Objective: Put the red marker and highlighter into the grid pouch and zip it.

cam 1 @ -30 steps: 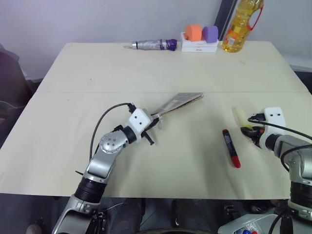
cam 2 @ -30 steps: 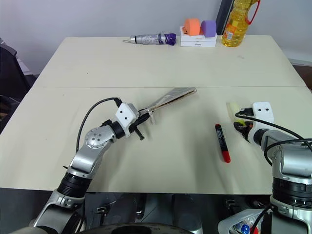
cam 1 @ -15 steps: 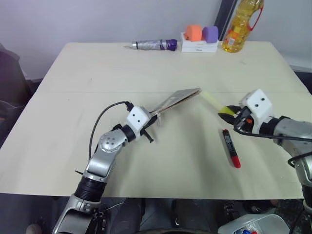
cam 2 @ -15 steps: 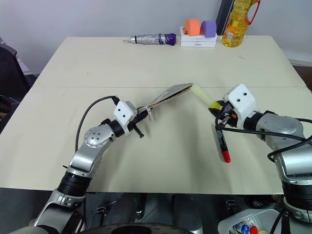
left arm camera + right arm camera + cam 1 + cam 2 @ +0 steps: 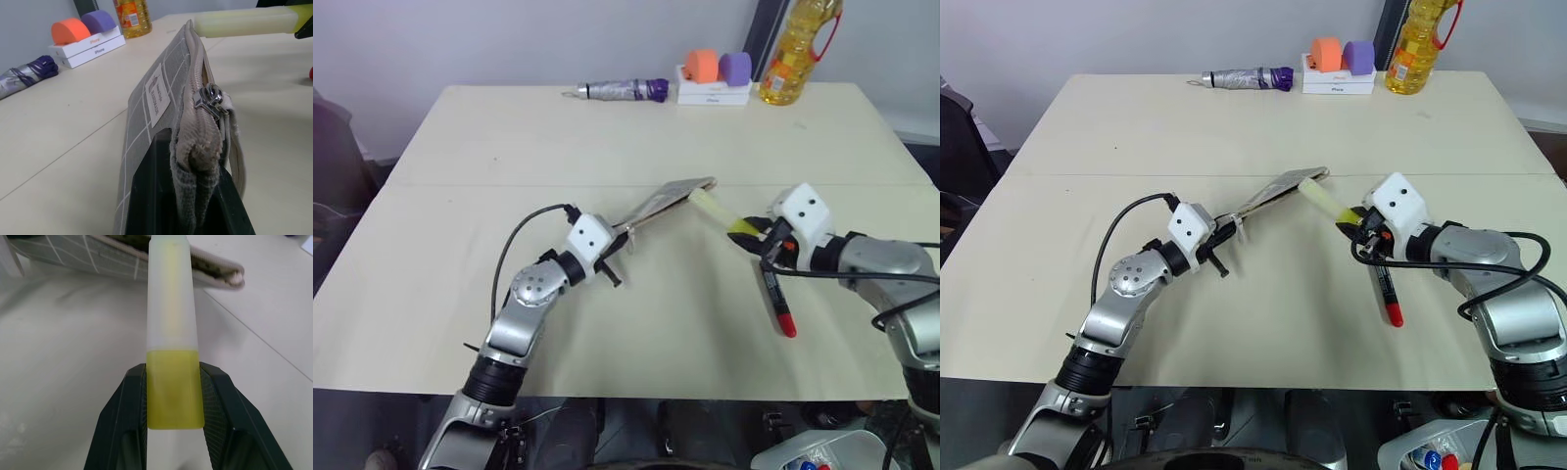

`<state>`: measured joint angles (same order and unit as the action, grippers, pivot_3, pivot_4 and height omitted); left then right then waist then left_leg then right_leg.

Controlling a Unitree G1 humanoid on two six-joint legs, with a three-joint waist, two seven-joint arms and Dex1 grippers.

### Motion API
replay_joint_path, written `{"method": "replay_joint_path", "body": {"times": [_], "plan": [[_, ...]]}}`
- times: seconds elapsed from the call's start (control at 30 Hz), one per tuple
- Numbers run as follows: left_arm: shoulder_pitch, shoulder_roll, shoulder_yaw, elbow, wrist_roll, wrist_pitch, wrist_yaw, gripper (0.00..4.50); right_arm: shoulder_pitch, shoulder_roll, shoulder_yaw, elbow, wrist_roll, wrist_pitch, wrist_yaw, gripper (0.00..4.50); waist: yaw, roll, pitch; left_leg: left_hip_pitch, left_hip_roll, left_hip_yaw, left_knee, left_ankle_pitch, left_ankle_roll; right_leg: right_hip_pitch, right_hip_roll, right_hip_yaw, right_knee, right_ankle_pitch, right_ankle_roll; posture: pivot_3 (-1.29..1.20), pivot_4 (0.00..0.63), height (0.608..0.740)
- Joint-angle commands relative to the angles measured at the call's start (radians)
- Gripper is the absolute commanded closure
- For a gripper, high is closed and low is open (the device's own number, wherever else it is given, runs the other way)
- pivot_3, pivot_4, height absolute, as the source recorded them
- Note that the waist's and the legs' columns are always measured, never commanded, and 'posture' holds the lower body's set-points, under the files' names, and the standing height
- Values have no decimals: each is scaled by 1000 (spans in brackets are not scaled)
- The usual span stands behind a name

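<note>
My left gripper (image 5: 620,245) is shut on the near end of the grid pouch (image 5: 668,201), holding it on edge above the table with the zipper (image 5: 209,95) side up. My right gripper (image 5: 756,235) is shut on the yellow cap end of the highlighter (image 5: 717,211). The pale body points at the pouch's far end and its tip sits right at the open mouth (image 5: 215,269). The red marker (image 5: 776,298) lies flat on the table just below my right gripper.
At the table's far edge lie a folded purple-and-silver umbrella (image 5: 619,91), a white box (image 5: 714,93) with an orange and a purple block on it, and a yellow oil bottle (image 5: 798,49).
My right gripper has lifted the highlighter off the table at the right and carried it left and up, turning it so its pale end meets the pouch's far end. The left arm stayed still.
</note>
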<state>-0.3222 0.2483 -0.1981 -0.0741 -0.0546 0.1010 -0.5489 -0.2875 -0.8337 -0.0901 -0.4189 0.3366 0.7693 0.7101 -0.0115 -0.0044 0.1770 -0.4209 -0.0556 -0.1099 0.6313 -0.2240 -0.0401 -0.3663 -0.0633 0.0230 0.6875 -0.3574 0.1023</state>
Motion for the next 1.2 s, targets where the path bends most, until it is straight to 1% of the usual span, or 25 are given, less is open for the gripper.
{"method": "replay_joint_path", "body": {"times": [0.03,0.13,0.27,0.4,0.57,0.7,0.83,0.97,1.07,1.17,1.2], "plan": [[4,0,8,-38,-13,-8,-2,4500,-23,-11,7,-2,-9,-18,7,3612,0,0,0,0,0,0,0,0,0,0,0,0,0,0,0,0,150,740],[6,10,1,-41,-6,-12,-11,4500,-25,-23,22,-3,-14,-14,19,3612,-1,0,0,0,0,0,0,0,0,0,0,0,0,0,0,0,150,740],[4,20,-5,-43,2,-22,-21,4500,-12,-67,61,-15,-45,-32,50,3612,0,0,0,0,0,0,0,0,0,0,0,0,0,0,0,0,150,740],[6,78,-57,-41,61,-76,-69,4500,31,-169,126,-37,-107,-112,130,3612,0,0,0,0,0,0,0,0,0,0,0,0,0,0,0,0,150,740],[10,139,-114,-40,111,-145,-126,4500,7,-204,161,-57,-118,-131,188,3612,-2,0,0,0,0,0,0,0,0,0,0,0,0,0,0,0,150,740],[21,152,-147,-66,121,-170,-160,4500,-54,-193,219,-52,-162,-143,204,3612,-1,0,0,0,0,0,0,0,0,0,-1,0,-1,0,0,0,150,740],[25,151,-163,-81,121,-169,-173,4500,-138,-134,277,-66,-167,-120,208,3612,-3,0,0,0,0,0,-1,0,0,0,-1,0,-1,0,0,0,150,740],[19,144,-164,-81,127,-165,-175,4500,-183,-89,316,-84,-170,-102,215,3612,-1,0,0,0,0,0,0,0,0,0,-1,0,-1,0,0,0,150,740],[19,131,-154,-81,121,-152,-167,4500,-190,-80,315,-85,-171,-94,219,3612,1,0,0,0,0,0,0,0,0,0,-1,0,-1,0,0,0,150,740],[22,106,-118,-85,88,-115,-145,4500,-168,-96,271,-85,-158,-84,222,3612,0,0,0,0,0,0,0,0,0,0,-1,0,-1,0,0,0,150,740],[19,98,-96,-85,71,-99,-135,4500,-150,-108,231,-78,-147,-75,221,3612,1,0,0,0,0,0,0,0,0,0,-1,0,-1,0,0,0,150,740]]}}
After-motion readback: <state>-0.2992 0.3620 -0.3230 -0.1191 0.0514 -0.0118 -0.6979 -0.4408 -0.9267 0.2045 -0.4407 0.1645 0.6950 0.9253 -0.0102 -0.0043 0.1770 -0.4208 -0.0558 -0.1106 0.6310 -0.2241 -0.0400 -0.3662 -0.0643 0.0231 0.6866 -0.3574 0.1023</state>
